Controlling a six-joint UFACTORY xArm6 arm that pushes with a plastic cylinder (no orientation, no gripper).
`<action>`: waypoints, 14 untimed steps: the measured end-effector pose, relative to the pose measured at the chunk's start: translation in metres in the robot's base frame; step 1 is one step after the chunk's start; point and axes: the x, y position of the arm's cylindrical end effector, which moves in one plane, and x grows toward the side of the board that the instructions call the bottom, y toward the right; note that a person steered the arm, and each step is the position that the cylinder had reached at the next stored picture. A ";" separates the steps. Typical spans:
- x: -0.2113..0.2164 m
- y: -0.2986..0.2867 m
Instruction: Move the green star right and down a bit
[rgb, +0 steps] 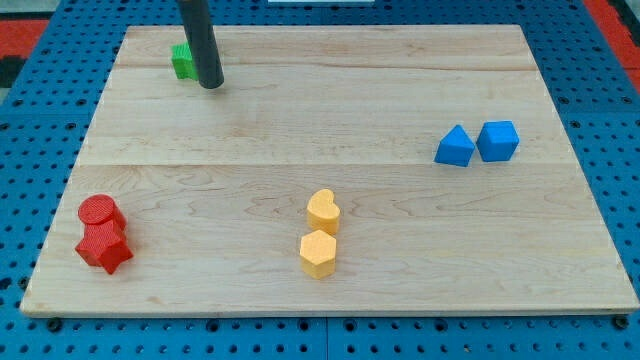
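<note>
Green star (182, 61) at the board's 11 o'clock corner, half hidden behind the rod. My tip (211, 85) touching or just beside it at its 4 o'clock; plain rod, grasps nothing. Blue blocks (477, 143) at 3 o'clock, yellow pair (320, 238) at 6, red pair (103, 234) at 8.

Open middle, blocks sitting around the edges of the worktop (400, 90)

My tip (211, 86) is standing at the view's top left, touching or nearly touching the right side of the green star (182, 61), so the rod is blocking that side of it. A blue triangular block (455, 146) and blue cube (498, 140) are crowding the right, just beside each other; a yellow heart (322, 211) and yellow hexagon (318, 253) are occupying the lower centre; a red cylinder (100, 213) and red star (105, 246) are sitting at the lower left. The stretch right of and below the rod is lying open.
</note>
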 end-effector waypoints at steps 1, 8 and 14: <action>0.000 0.000; 0.048 -0.136; -0.050 -0.082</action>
